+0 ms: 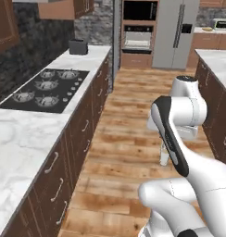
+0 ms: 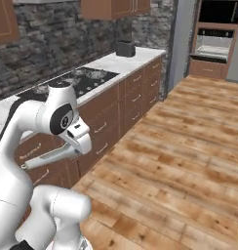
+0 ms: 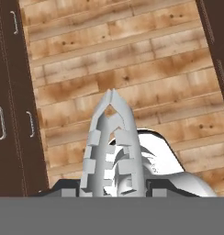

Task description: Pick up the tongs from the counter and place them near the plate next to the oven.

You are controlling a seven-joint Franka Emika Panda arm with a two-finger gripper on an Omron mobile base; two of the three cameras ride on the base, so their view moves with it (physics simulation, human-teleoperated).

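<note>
The end effector (image 3: 111, 188) is closed on the tongs (image 3: 111, 137). In the hand view the silvery tongs stand up between the dark fingers, and their two arms meet at the far tip. In the right base view the tongs (image 2: 48, 158) stick out to the side under the hand, above the wooden floor (image 1: 133, 139) and apart from the surface (image 1: 27, 134) with the cooktop (image 1: 45, 90). I judge that the pick is done and the carry is in progress. I cannot find the plate in these pictures, and the toaster oven is far off at the top right of the left base view, so the base probably must drive or turn first. The risk is that the long, thin tongs slip or turn in the fingers during a fast swing. Their free end could also hit the cabinet fronts (image 2: 135, 93), because they reach far to the side.
</note>
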